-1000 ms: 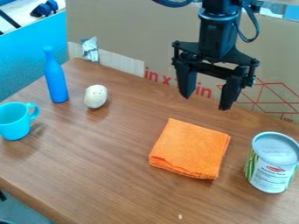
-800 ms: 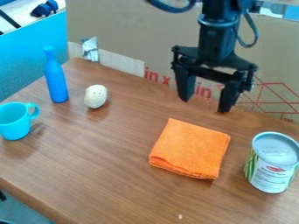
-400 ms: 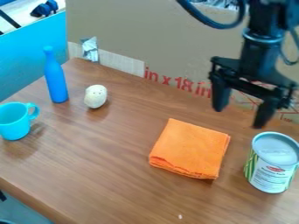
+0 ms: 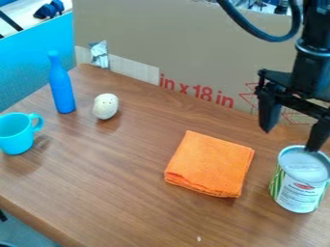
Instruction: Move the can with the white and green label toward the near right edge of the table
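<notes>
The black gripper [image 4: 289, 140] hangs at the right side of the camera view, open, with nothing between its fingers. Just below and to its right stands an upright can [image 4: 299, 179] with a silver top and a white and green label; one fingertip overlaps the can's back rim in the view, and whether it touches cannot be told. To the left of the can lies a folded orange cloth [image 4: 209, 164], flat on the wooden table [image 4: 129, 178].
At the left stand a blue bottle [image 4: 61, 84] and a light blue mug [image 4: 17, 132], with a white speckled egg-shaped object [image 4: 105, 106] beside the bottle. A cardboard sheet [image 4: 187, 43] rises along the table's back edge, below the arm's looped cable [image 4: 266, 36].
The gripper has moved right and somewhat lower, from behind the orange cloth to above the can's back side. It stayed open. The can, cloth, bottle and mug have not moved.
</notes>
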`<state>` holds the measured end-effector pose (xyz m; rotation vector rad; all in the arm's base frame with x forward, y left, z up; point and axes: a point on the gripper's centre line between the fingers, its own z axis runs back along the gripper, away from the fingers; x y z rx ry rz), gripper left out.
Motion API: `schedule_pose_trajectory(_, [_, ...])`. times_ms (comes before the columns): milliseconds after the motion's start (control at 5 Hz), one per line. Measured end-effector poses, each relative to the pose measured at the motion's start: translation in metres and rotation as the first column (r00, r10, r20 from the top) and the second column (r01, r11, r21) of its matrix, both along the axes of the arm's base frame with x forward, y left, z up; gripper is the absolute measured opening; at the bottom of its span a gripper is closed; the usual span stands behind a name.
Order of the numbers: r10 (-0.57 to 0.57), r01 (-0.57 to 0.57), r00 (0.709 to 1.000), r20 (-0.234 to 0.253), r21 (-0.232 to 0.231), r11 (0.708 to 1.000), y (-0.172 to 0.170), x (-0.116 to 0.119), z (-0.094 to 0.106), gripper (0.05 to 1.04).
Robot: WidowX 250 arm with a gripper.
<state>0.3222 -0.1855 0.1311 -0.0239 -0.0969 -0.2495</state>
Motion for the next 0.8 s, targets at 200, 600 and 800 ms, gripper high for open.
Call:
schedule_pose_trajectory(200, [-0.005,0.006,0.999,-0.041,0.003,1.000,-0.022,0.004,-0.015,1.001])
schedule_pose_trajectory(600, [-0.062,0.061,0.995,-0.082,-0.013,0.998,-0.058,0.012,-0.032,1.001])
schedule_pose_trajectory(800, [-0.064,0.064,0.992,-0.111,-0.001,0.998,-0.058,0.012,-0.039,1.001])
